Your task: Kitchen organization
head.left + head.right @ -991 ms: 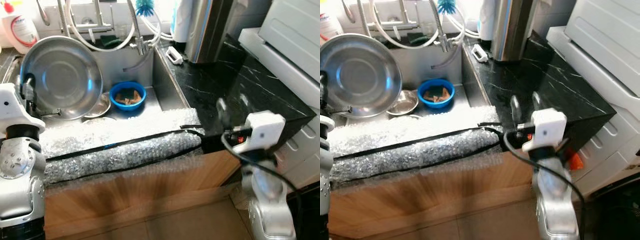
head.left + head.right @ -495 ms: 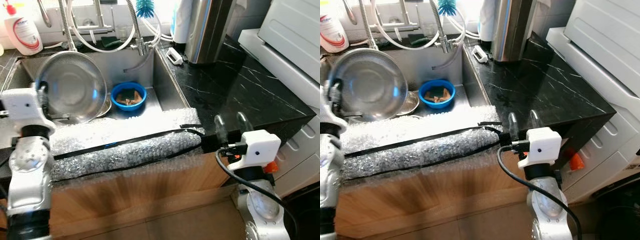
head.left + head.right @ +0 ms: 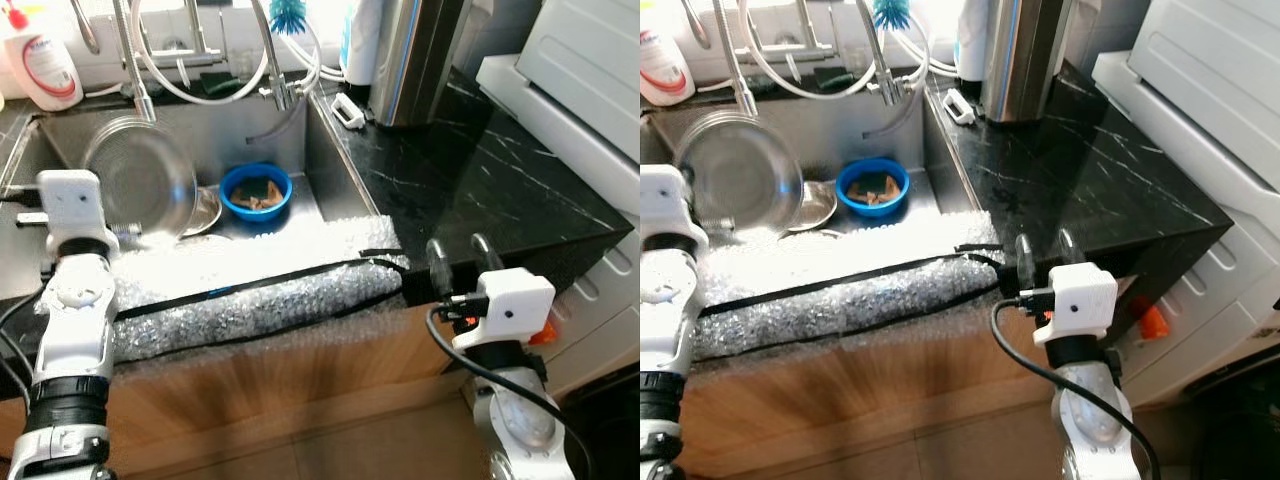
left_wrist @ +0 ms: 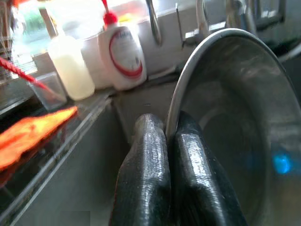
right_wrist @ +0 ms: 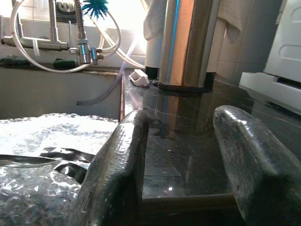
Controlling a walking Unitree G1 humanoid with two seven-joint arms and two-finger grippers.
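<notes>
Left claw [image 4: 167, 141]: clenched on steel bowl [image 3: 140, 185] rim, centre left, over sink [image 3: 330, 185].
Right claw [image 5: 181, 155]: released, lower right, at table [image 3: 480, 170] edge.

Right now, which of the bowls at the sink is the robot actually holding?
The large steel bowl, tilted up on edge over the sink: the left gripper pinches its rim. The blue bowl and the small steel bowl sit untouched on the sink floor.

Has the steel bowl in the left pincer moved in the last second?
Yes. The steel bowl, clamped by the left pincer, has dropped lower into the sink, nearer the blue bowl level.
</notes>
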